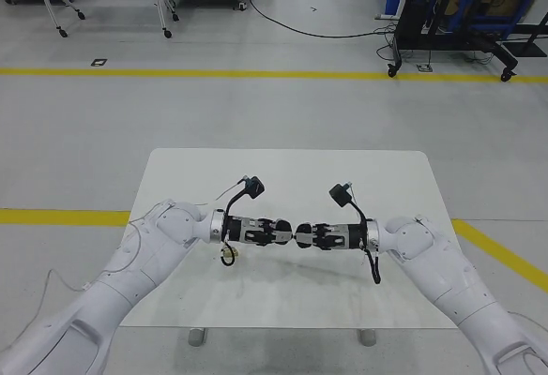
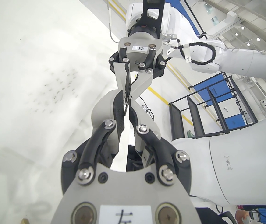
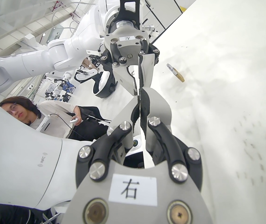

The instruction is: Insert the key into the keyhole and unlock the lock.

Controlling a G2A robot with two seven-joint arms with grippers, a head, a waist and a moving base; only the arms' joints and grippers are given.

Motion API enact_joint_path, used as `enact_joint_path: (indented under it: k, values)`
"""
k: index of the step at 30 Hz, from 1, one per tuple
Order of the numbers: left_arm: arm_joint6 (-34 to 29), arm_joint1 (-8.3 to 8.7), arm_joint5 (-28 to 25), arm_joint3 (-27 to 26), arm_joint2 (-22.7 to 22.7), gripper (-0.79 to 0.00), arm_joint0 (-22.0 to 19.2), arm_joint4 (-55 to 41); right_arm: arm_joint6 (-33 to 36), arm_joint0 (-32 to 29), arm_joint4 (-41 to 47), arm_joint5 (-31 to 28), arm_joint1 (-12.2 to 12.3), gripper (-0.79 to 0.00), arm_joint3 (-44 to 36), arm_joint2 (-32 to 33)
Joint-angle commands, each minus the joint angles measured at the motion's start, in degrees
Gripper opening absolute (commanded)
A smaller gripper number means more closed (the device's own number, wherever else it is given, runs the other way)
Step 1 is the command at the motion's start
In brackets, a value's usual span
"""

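Observation:
Above the middle of the white table (image 1: 199, 178) my two grippers meet tip to tip. The left gripper (image 2: 125, 111) is slightly open, and a thin small key (image 2: 126, 104) sits between its black pads. The right gripper (image 2: 128, 93) faces it and is shut on the same key from the other end. In the top view the left gripper (image 1: 287, 232) and the right gripper (image 1: 303, 233) touch, and the key is hidden between them. A brass padlock (image 3: 176, 73) with a silver shackle lies flat on the table, apart from both grippers, beside the left gripper (image 3: 138, 90). The right gripper (image 3: 139, 104) holds no part of the lock.
Dark scuff marks (image 2: 58, 87) dot the tabletop near the grippers. A person (image 3: 53, 120) sits beyond the table edge holding a small controller. A black metal rack (image 2: 207, 110) stands on the floor off the table.

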Motion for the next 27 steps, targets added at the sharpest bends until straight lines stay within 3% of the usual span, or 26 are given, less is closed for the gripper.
enact_joint_path:
  k: [1, 5, 7, 17, 21, 24, 27]
  values:
    - [0.49, 0.26, -0.48, 0.45, -0.49, 0.0, -0.06, -0.15, -0.12, -0.1, 0.28, -0.25, 0.1, -0.785, 0.06, 0.34]
    - [1.86, 1.15, -1.73, 2.08, -2.6, 0.0, -0.03, -0.33, -0.28, -0.48, 0.88, -0.91, 0.53, -0.785, 0.48, 1.68]
    - [4.72, 1.64, 0.33, 3.69, -4.35, 0.0, -0.28, 2.02, -0.41, -0.84, 1.13, -1.22, 0.86, -0.785, 0.64, 2.67]
    - [6.53, 1.68, 2.0, 3.15, -4.55, 0.0, 0.12, 3.81, -0.4, -1.3, 1.68, -1.55, 1.17, -0.785, 0.48, 3.58]
    - [16.99, 2.64, 10.6, -3.06, -5.64, 0.0, 0.31, 27.92, -0.4, -1.3, 1.68, -1.55, 1.17, -0.785, 0.48, 3.58]
    - [23.69, 4.79, 20.28, -11.36, -7.41, 0.0, 3.32, 53.1, -0.4, -1.3, 1.68, -1.55, 1.17, -0.785, 0.48, 3.58]
    - [22.87, 7.4, 19.99, -20.48, -8.6, 0.0, 8.25, 71.08, -0.4, -1.3, 1.68, -1.55, 1.17, -0.785, 0.48, 3.58]
